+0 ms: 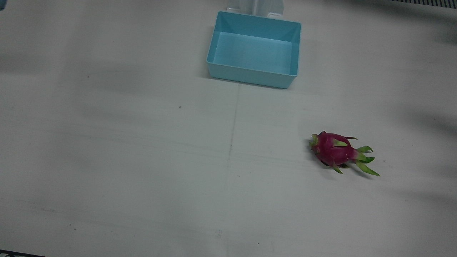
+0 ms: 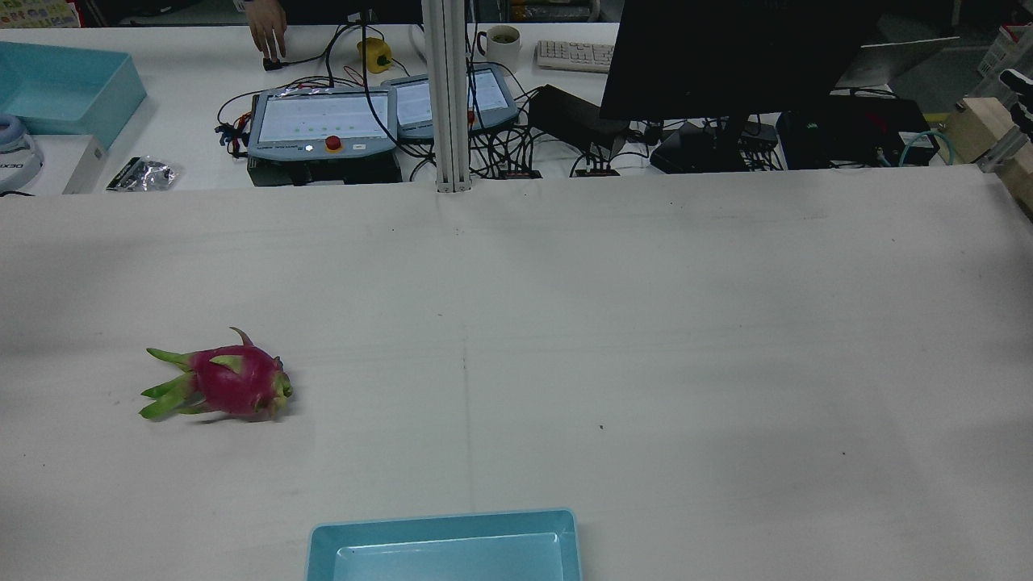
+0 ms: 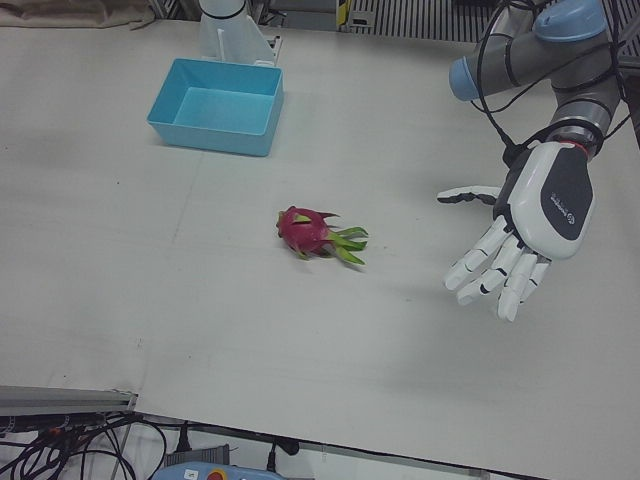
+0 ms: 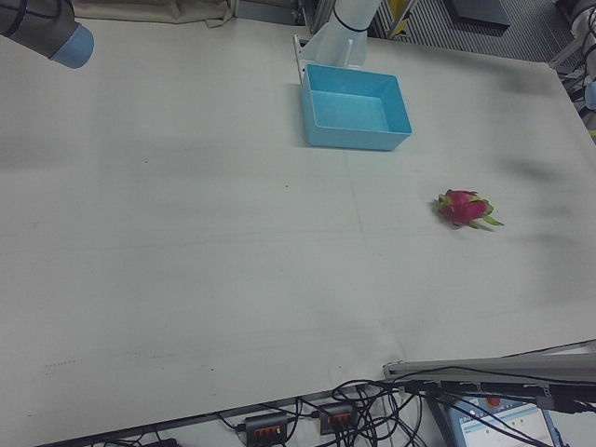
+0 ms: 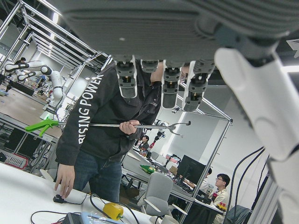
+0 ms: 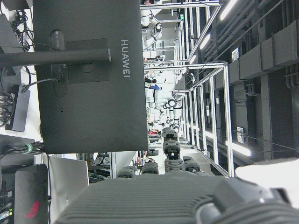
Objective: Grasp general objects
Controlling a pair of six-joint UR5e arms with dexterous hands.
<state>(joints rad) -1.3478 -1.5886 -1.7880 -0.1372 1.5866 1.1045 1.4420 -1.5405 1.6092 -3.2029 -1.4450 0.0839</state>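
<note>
A pink dragon fruit [image 1: 335,151] with green scales lies on its side on the white table, on my left arm's half; it also shows in the rear view [image 2: 230,379], the left-front view [image 3: 310,233] and the right-front view [image 4: 463,209]. My left hand [image 3: 530,225] hovers above the table, well apart from the fruit and to its right in the left-front view. It is open and empty, with the fingers [image 3: 490,270] pointing roughly level. My right hand [image 6: 163,196] shows only in its own view, fingers extended, holding nothing, facing a monitor.
An empty light-blue bin [image 1: 253,76] stands at the table's robot-side edge near the middle, also visible in the left-front view [image 3: 210,135]. My right arm's elbow [image 4: 47,28] sits at the far corner. Monitors, pendants and cables lie beyond the table's operator side.
</note>
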